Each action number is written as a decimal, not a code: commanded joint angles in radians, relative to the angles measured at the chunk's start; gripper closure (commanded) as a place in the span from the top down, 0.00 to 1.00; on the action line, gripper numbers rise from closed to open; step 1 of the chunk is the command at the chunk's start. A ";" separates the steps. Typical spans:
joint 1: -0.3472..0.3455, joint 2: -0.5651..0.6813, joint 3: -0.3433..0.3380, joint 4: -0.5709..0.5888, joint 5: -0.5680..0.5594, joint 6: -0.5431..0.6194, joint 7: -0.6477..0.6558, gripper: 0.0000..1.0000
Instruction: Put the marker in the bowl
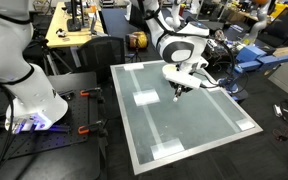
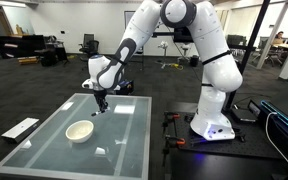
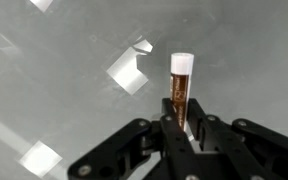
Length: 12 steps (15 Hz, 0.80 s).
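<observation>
My gripper [image 3: 181, 135] is shut on the marker [image 3: 180, 88], a thin dark pen with a white end that sticks out from between the fingers in the wrist view. In both exterior views the gripper [image 1: 179, 93] [image 2: 101, 106] hangs a little above the glass table, with the marker small but visible there. The white bowl [image 2: 79, 131] sits on the table in front of and below the gripper, apart from it. The bowl does not show in the wrist view, and I cannot pick it out in the exterior view from the far side.
The glass table [image 2: 124, 150] shows pale square reflections of lights. A flat white box [image 2: 21, 128] lies on the floor beside the table. Desks and chairs [image 1: 274, 35] stand around, and the robot base [image 2: 214, 125] stands beside the table.
</observation>
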 commanded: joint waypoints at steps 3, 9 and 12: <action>-0.027 -0.186 0.045 -0.121 0.013 0.046 0.044 0.05; -0.021 -0.267 0.131 -0.157 0.106 0.105 -0.016 0.05; -0.026 -0.259 0.191 -0.141 0.195 0.124 -0.067 0.05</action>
